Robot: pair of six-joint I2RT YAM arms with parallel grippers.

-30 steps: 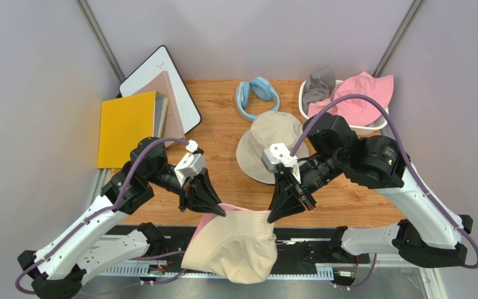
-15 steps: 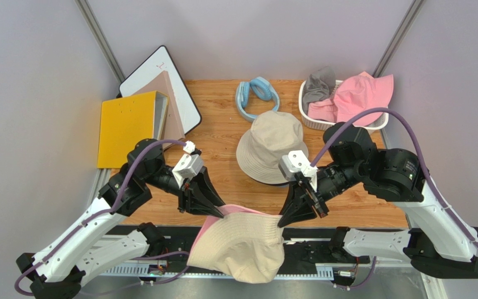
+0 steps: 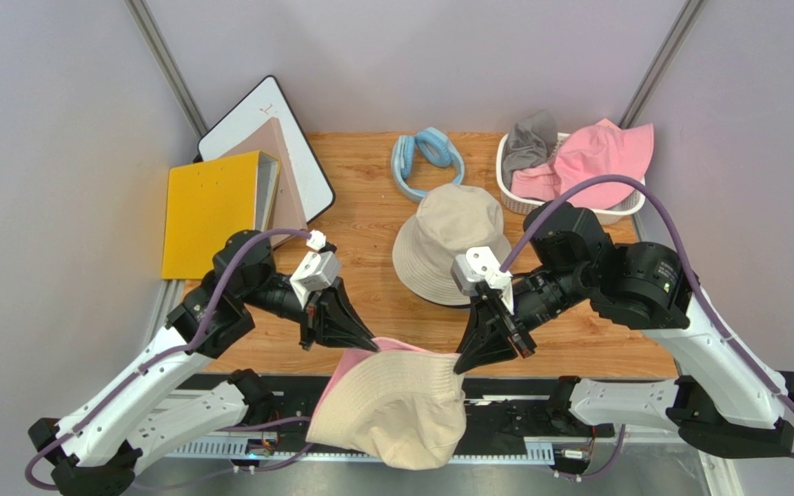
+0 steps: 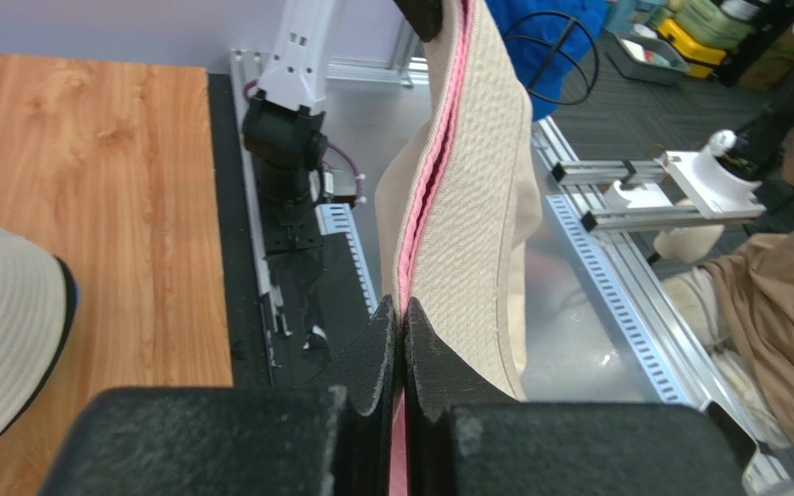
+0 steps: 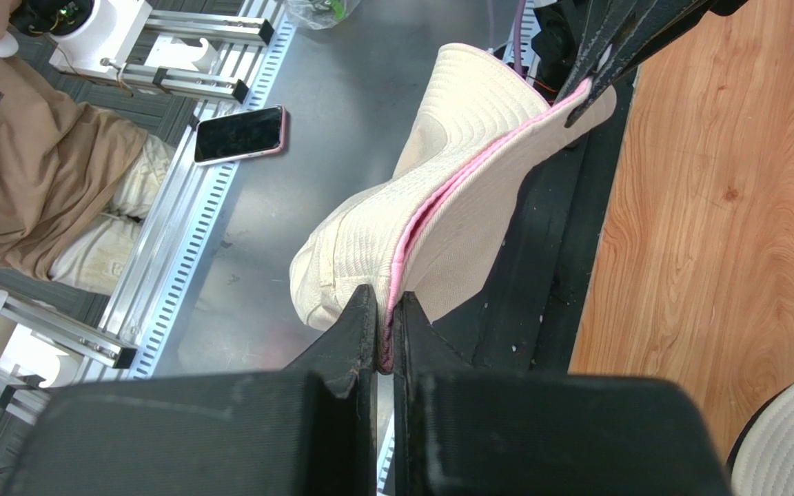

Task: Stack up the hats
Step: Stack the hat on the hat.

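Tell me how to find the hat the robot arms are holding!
Look at the near edge of the wooden table, where the two arms are bolted. Between the left gripper and the right gripper hangs a beige bucket hat, pinched by its brim. Unlike the flat beige hat lying on the table, it shows a pink lining.

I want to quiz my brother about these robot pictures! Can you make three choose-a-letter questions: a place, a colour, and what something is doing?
1. Where is the pink hat? A on a chair; B on a shelf; C in the white basket.
2. What colour lines the held beige hat? A pink; B green; C black.
3. Both arms' jaws are: A wide open; B shut on that hat's brim; C far away.
Answers: C, it drapes over the basket; A, pink shows under the brim; B, each pair pinches the brim.
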